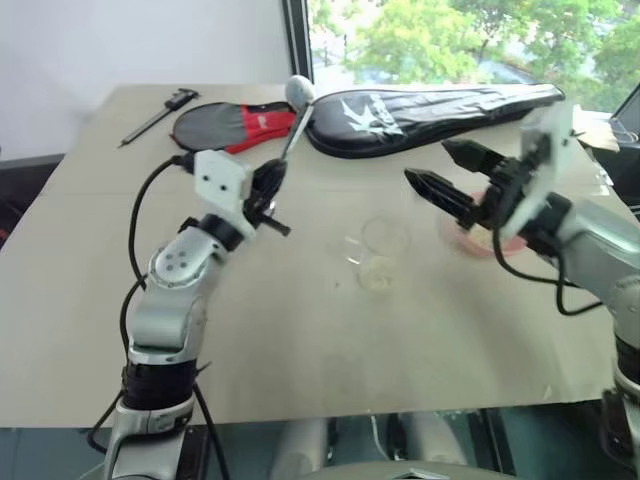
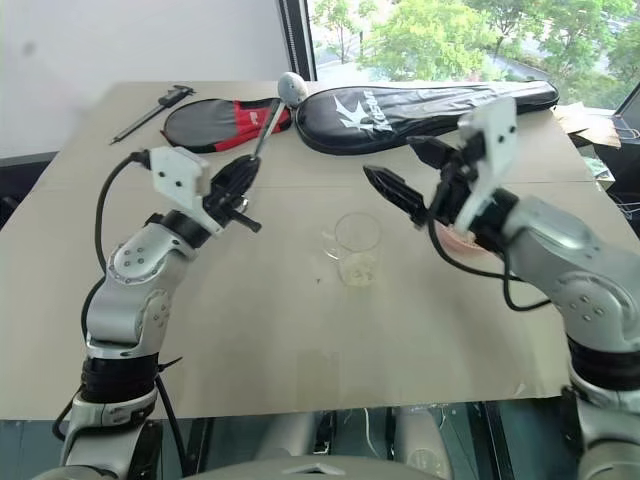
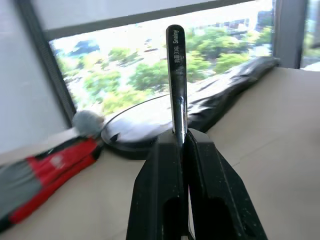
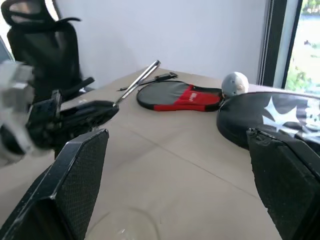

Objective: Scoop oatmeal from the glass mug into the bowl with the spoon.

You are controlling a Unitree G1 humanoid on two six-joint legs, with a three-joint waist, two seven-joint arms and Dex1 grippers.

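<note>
The left gripper (image 2: 243, 180) was clenched on the handle of the spoon (image 1: 292, 120), held up above the table (image 1: 300, 340) with its handle end pointing toward the window. The right gripper (image 2: 408, 172) stood wide open and empty, just above the pink bowl (image 1: 482, 243). The glass mug (image 2: 357, 247) — a little oatmeal (image 2: 359, 272) at its bottom — rested on the table between the two arms, beside the bowl.

Bare table (image 2: 250, 340) before the glass mug (image 2: 357, 250); bowl (image 2: 462, 240) beside it.
</note>
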